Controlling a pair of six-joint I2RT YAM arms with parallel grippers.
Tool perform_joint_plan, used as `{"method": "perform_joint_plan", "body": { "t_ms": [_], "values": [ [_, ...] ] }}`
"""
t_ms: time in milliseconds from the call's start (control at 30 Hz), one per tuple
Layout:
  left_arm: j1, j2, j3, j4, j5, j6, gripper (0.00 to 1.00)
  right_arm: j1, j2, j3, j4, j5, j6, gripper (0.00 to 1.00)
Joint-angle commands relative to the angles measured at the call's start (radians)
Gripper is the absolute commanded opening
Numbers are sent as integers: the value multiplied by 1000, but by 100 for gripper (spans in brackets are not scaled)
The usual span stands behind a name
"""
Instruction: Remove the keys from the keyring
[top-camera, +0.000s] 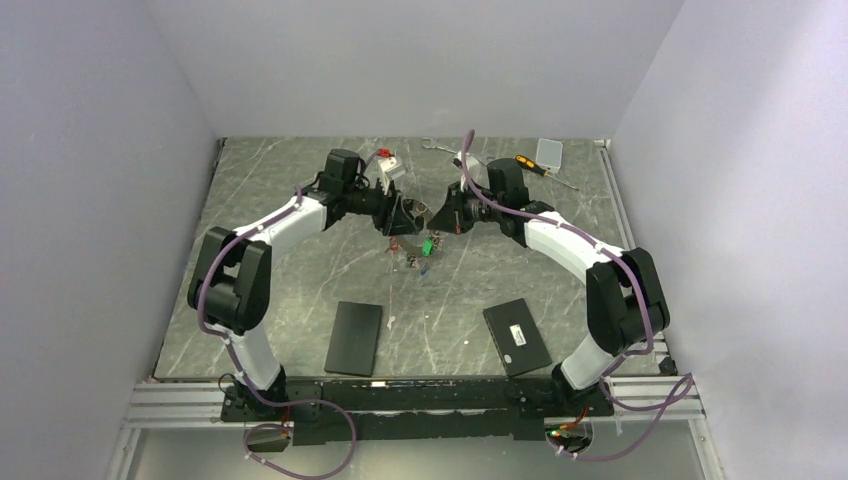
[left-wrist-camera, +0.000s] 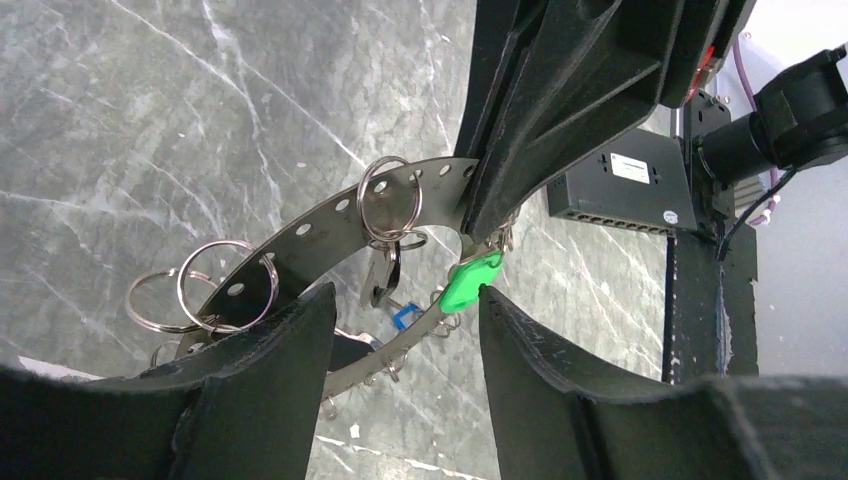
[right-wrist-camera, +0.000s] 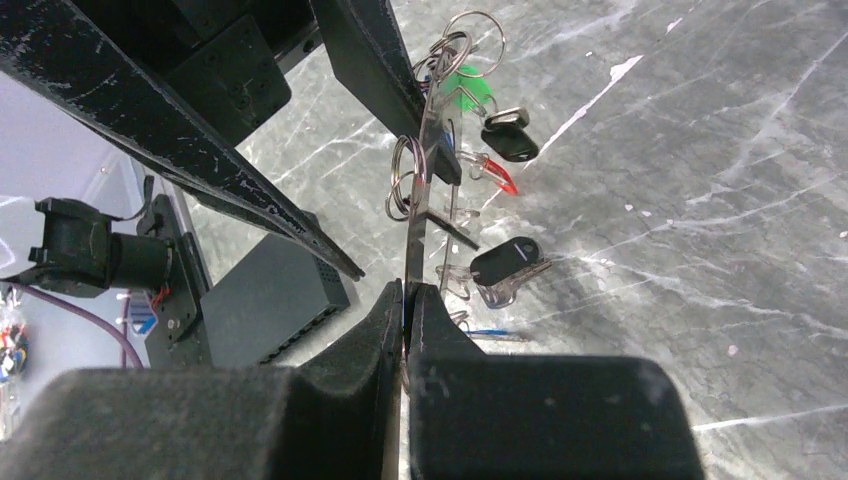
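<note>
Steel keyring (left-wrist-camera: 320, 228), flat and perforated, wire split rings (left-wrist-camera: 390, 200), green plastic tag (left-wrist-camera: 472, 281)

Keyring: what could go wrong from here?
1. The right gripper pinches only the thin edge of the keyring; a tug could twist it or slip it free.
2. The left gripper is open astride the band beside the green tag; closing may catch band, split rings and tag together.

The keyring (left-wrist-camera: 330, 222) obstructs mid-table; left box (top-camera: 354, 337) and right box (top-camera: 517, 336) sit nearer.
</note>
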Motion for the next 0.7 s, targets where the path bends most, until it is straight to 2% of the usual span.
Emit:
{"method": "perform_joint_plan", "body": {
  "t_ms": [0,333,667],
  "values": [
    [-5,15,-28,201,-13,-73,60,18,-42,6,117,-98,61,0],
    [-6,30,-116,448,25,-182,59,27,-38,-2,142,-115,94,0],
    [-7,36,-187,665,-67,-303,49,34,-30,-15,170,-98,134,0]
  ]
}}
